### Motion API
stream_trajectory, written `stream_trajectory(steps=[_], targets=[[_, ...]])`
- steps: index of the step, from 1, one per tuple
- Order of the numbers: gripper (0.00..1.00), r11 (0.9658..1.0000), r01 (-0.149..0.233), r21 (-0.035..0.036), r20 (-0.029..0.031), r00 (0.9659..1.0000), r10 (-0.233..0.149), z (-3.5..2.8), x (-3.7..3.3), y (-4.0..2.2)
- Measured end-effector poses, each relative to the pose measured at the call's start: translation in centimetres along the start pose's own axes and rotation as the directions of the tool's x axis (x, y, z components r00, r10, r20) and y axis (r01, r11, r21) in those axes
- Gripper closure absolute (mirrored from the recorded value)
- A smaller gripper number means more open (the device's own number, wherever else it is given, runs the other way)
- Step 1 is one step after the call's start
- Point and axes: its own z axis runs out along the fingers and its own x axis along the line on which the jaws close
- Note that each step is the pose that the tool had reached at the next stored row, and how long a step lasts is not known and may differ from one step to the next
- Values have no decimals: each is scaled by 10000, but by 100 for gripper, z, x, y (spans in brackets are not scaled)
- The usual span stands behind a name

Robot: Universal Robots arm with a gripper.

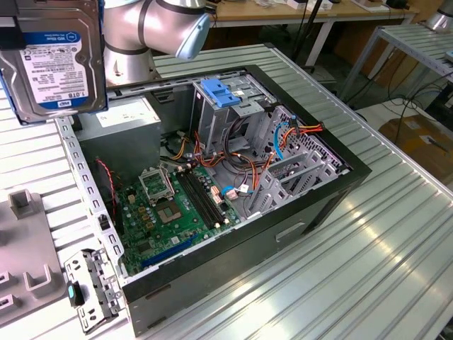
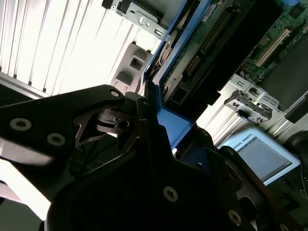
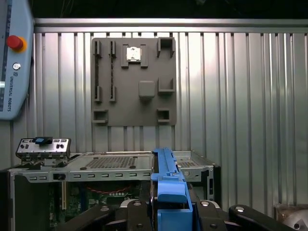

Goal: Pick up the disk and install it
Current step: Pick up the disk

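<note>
1. One disk (image 1: pixel 53 57) is up in the air at the exterior view's upper left, label side to the camera and well above the table (image 1: pixel 368 269). It is outside the computer case (image 1: pixel 297 219).
2. One gripper (image 3: pixel 171 209) is clamped on the disk. In the first wrist view its black fingers (image 3: pixel 134 214) press on either side of the disk's blue bracket (image 3: pixel 166 183). The second wrist view shows the bracket seated between them, with the disk's green circuit-board underside (image 2: pixel 211 43) beyond.
3. One arm (image 1: pixel 156 25) shows as a silver joint behind the case.
4. One open computer case lies on its side, holding one motherboard (image 1: pixel 177 205), one grey power supply (image 1: pixel 120 120) and one blue latch plate (image 1: pixel 221 94) on top of the drive cage.
5. One grey fixture plate (image 3: pixel 134 82) lies flat on the table beside the case.
6. One loose metal bracket (image 1: pixel 92 287) sits at the case's near corner.
7. One teach pendant (image 3: pixel 14 62) lies on the table.
8. The exterior view's edges cut off the disk's top and left side. The fixture plate is also cropped there.
9. The wires inside the case are too tangled to count.
10. In the second wrist view the fingertips merge into dark shadow.
</note>
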Motion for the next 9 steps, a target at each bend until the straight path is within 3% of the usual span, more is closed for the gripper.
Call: stream_trajectory(steps=[9], targets=[[63,10000,-1,0,0,10000,1,-2,17,-230]])
